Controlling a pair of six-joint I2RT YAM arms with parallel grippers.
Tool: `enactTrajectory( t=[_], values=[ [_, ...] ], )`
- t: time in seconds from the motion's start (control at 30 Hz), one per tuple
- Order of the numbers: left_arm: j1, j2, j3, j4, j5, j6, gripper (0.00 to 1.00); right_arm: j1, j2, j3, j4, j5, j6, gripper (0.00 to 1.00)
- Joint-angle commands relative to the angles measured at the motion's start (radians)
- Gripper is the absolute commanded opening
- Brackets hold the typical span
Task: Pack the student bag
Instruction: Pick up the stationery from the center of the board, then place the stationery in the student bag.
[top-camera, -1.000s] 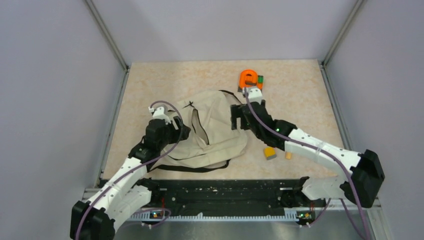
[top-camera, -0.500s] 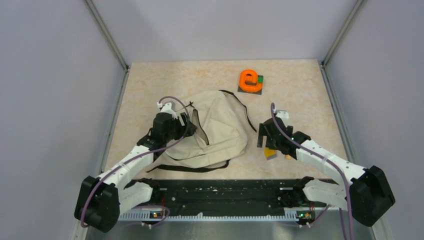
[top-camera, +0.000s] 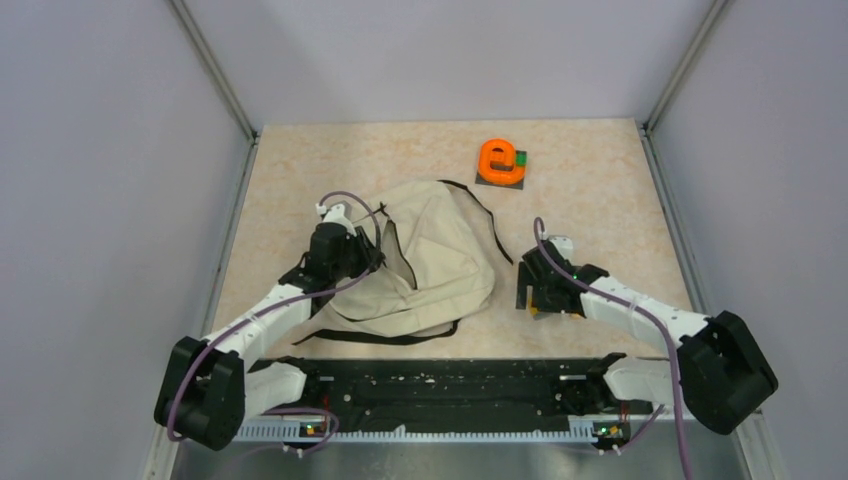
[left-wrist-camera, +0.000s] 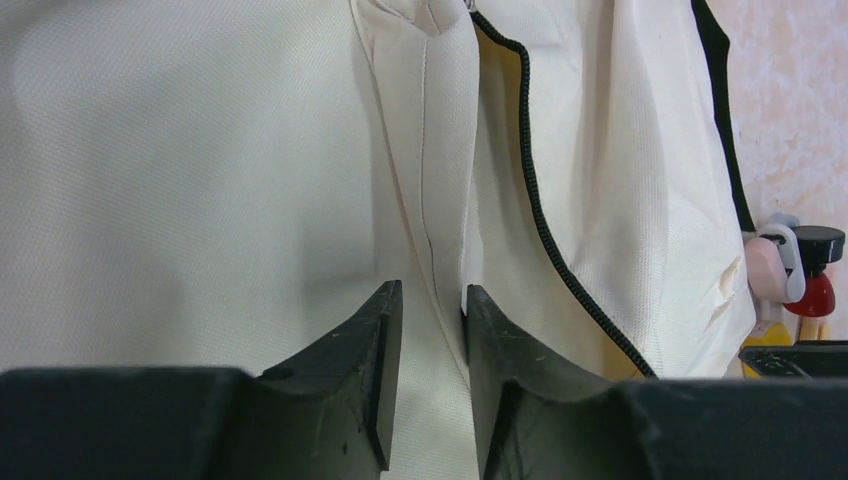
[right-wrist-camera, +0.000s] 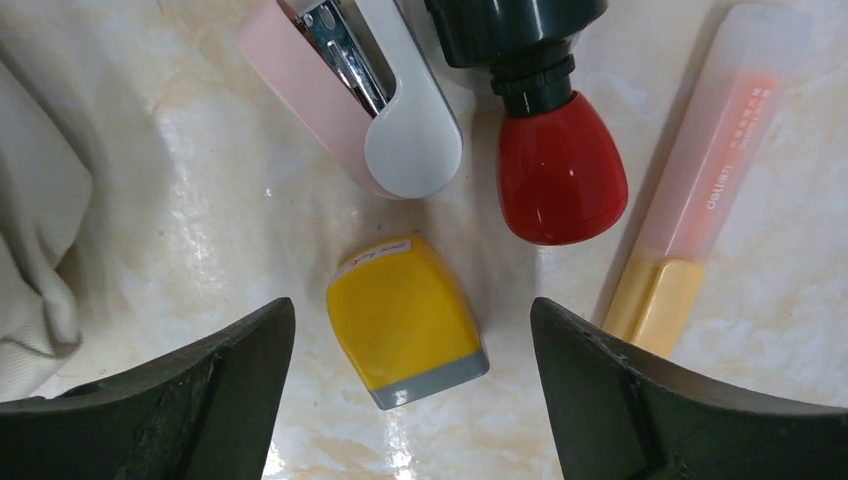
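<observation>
Where one student bag (top-camera: 440, 262) lies, one stapler (right-wrist-camera: 360, 90), one yellow block (right-wrist-camera: 405, 322)

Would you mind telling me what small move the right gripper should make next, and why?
Probably lower it and close on the yellow block: the right gripper hangs open with a finger either side of it, while the pink stapler and red stamp lie just beyond.
</observation>
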Motion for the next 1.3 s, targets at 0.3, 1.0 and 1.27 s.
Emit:
enactTrajectory(
  t=[0.3,1.0,1.27],
  values=[
    [0.020,-0.009,-0.043,0.037,-0.041,-0.003,0.06,-0.013,0.068,0.020,0.028,-0.072,-0.023,0.43],
    [0.031,-0.096,-0.147,0.125,0.032,-0.061,0.00,0.416,0.191,0.556,0.301,-0.248,-0.345,0.00],
    [0.033,-0.128,-0.159,0.140,0.044,-0.080,0.00,0.498,0.525,0.808,0.312,-0.355,-0.406,0.00]
  ],
)
